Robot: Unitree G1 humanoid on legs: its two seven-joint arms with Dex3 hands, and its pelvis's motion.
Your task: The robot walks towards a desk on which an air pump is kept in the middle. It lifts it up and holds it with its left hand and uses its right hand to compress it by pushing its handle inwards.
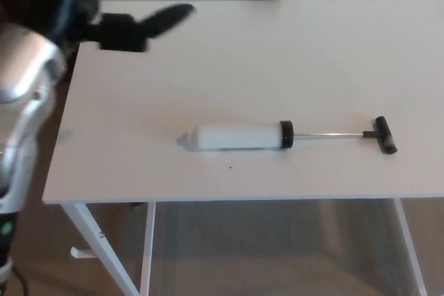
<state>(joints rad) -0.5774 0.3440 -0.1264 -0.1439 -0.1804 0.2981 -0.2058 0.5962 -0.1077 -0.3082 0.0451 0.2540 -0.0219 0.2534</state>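
The white cylindrical air pump [239, 136] is lying untouched on the white desk [291, 53], its black T-handle [385, 134] extended. The black left hand [132, 22] is hovering open, well apart; lifting and compressing are remaining.

The bench [208, 67] top looks smooth and matt, the air pump [239, 136] has a pale plastic-looking barrel, thin shiny metal rod and matt black handle [386, 134].

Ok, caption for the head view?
Left hand raised open above the desk; air pump lies untouched, handle extended.
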